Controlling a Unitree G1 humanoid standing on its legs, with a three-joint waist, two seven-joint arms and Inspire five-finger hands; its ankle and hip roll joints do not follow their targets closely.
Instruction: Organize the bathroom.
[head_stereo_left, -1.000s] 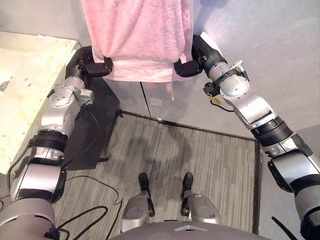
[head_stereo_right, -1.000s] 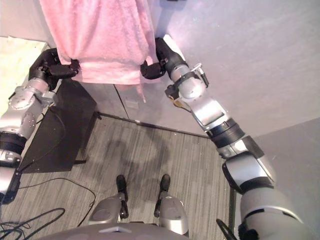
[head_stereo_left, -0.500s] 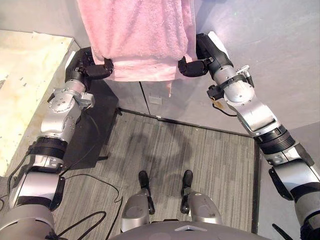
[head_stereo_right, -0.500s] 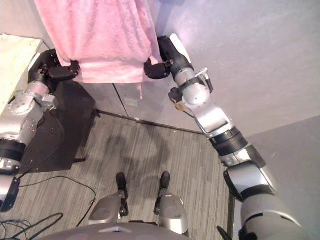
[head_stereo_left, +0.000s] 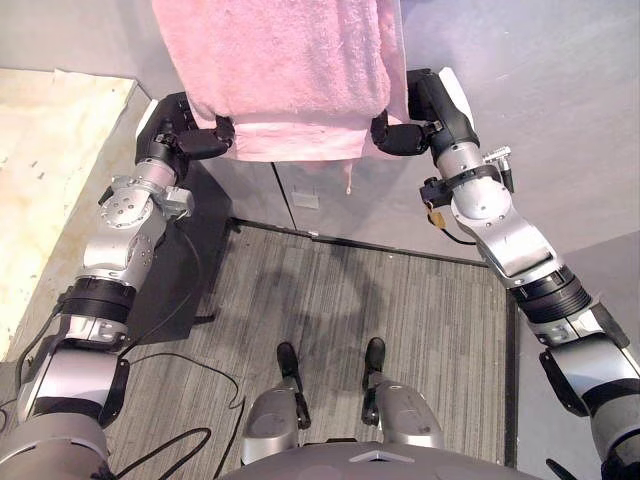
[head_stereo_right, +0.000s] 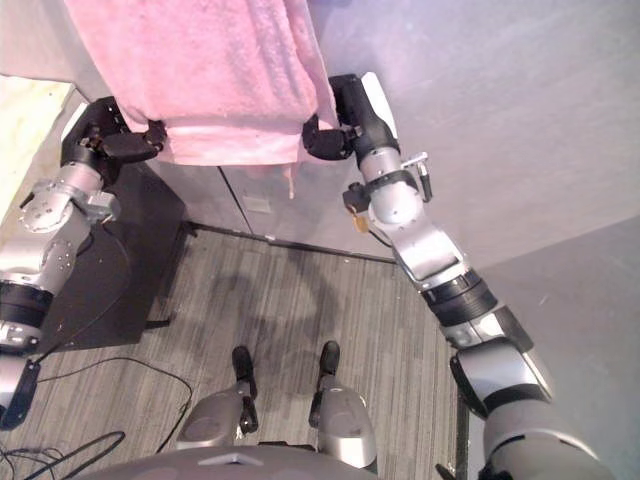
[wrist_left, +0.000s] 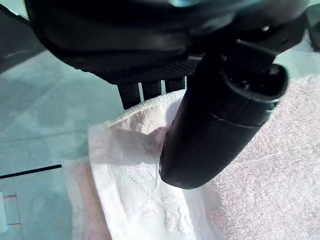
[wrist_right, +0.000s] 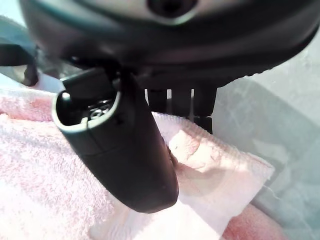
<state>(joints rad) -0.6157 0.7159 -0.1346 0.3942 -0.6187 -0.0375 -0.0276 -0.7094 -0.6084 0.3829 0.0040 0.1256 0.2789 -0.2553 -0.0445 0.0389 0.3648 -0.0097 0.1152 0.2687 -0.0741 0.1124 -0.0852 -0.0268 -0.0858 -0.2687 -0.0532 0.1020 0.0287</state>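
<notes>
The space ahead is blocked by a pink towel hung against the grey wall. Its lower corners are pinched by the left hand and the right hand. Below the towel, open room is left above the striped floor. Left of the towel, passage is narrowed by a pale counter and a black panel.

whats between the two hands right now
The lower edge of the pink towel spans the whole stretch in the left eye view. The left hand pinches one bottom corner and the right hand the other, with nothing else between them.
</notes>
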